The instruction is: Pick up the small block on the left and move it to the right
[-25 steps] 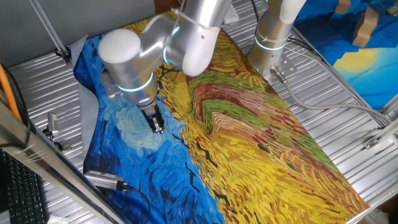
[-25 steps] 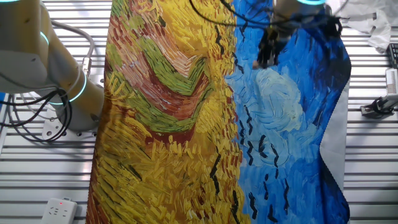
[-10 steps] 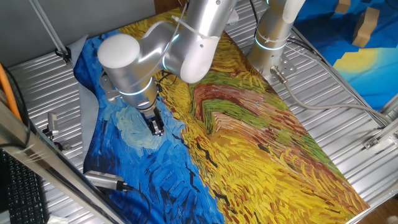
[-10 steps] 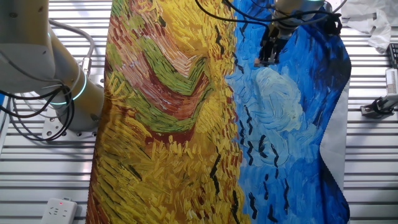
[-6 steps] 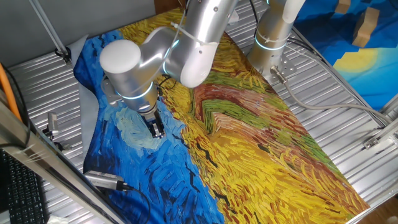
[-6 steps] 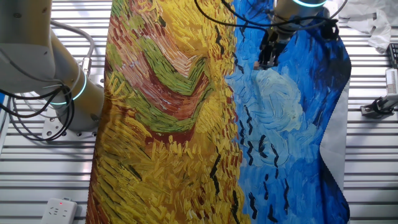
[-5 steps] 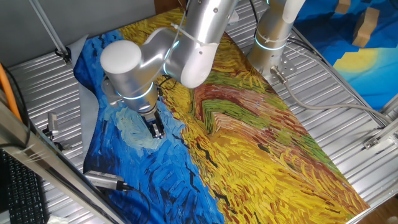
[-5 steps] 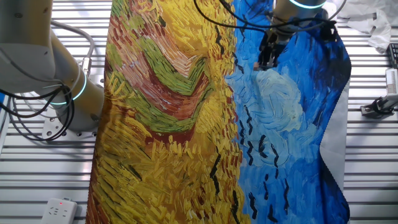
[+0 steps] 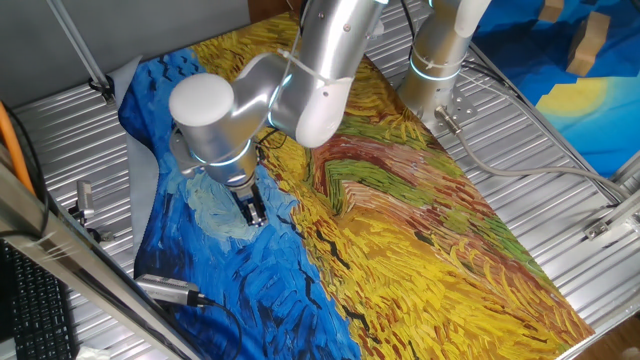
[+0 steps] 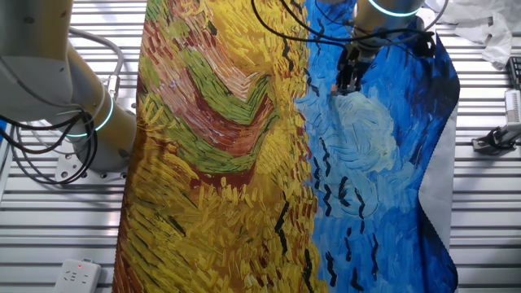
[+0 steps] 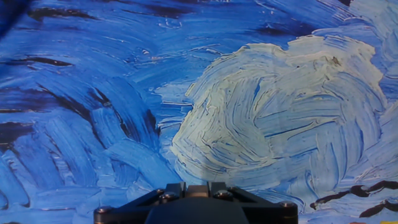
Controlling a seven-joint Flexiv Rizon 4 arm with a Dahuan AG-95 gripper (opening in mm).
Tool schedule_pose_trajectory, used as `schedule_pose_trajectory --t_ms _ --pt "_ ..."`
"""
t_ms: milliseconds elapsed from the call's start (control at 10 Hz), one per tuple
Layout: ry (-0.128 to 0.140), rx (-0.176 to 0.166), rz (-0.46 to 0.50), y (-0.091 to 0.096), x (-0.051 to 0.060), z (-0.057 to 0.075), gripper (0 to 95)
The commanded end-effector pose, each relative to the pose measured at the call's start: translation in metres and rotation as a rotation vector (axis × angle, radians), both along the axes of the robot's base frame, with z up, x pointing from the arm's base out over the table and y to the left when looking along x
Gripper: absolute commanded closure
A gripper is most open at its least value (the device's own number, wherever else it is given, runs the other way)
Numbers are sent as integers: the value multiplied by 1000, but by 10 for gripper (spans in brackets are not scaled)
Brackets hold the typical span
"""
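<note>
1. Compared with a couple of seconds ago, the gripper [image 9: 256, 215] has moved slightly down toward the painted cloth [image 9: 420, 240].
2. Its jaws look slightly apart, with the small block between them; whether they pinch it, I cannot tell.
3. Risk: a thin pinch might drop the block during travel across the counter [image 9: 590, 190].

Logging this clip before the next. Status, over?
Hand low over the blue cloth, jaws slightly apart. Small block seen between the jaws. No obstacle seen near hand.
</note>
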State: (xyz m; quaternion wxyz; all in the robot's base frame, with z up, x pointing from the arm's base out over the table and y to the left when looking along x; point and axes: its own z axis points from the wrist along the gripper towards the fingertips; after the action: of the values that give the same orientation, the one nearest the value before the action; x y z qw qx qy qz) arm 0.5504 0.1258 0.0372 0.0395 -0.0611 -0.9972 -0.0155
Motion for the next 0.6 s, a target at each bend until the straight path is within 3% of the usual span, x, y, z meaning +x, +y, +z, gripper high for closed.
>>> schedule_pose_trajectory --t_ms 100,600 --pt "0 -1 -1 0 0 1 950" --pt "-6 -4 -1 1 -1 -7 950"
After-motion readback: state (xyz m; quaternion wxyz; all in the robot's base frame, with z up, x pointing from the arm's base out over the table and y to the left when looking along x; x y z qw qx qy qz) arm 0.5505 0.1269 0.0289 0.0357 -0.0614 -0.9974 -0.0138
